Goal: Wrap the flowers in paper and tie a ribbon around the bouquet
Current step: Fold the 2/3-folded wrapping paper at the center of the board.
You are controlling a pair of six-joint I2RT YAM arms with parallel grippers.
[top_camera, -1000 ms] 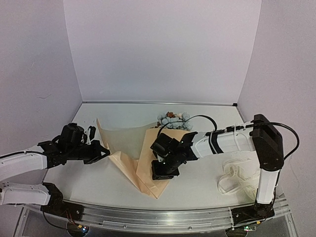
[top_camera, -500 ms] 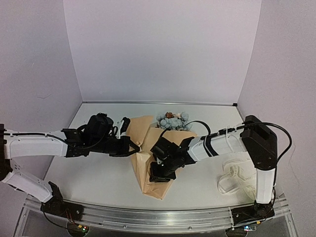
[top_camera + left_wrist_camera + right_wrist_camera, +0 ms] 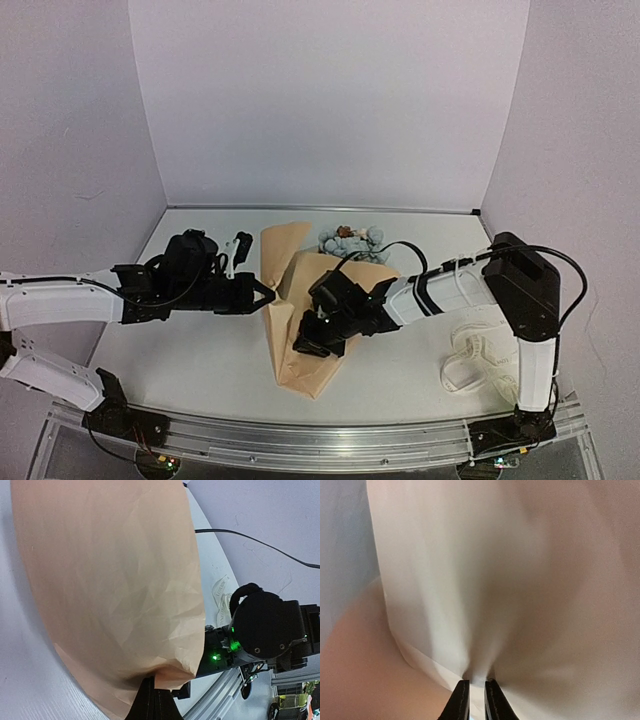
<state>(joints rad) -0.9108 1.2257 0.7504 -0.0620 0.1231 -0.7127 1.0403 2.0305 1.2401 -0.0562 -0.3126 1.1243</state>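
Left hand (image 3: 264, 296) closed, pinching an edge of the tan-brown kraft paper sheet (image 3: 285, 250); flap held up and leaning toward the middle, likely to fold it across the stems. Right hand (image 3: 306, 338) nearly shut, fingertips (image 3: 461, 700) nipping a pucker of the same paper low down, apparently pinning the wrap so it won't slide. Pale blue and cream artificial flowers (image 3: 350, 240) poke out the far end. Cream-white ribbon (image 3: 470, 362) lies loose on the white worktop (image 3: 190, 370), right side, well apart, not yet tied.
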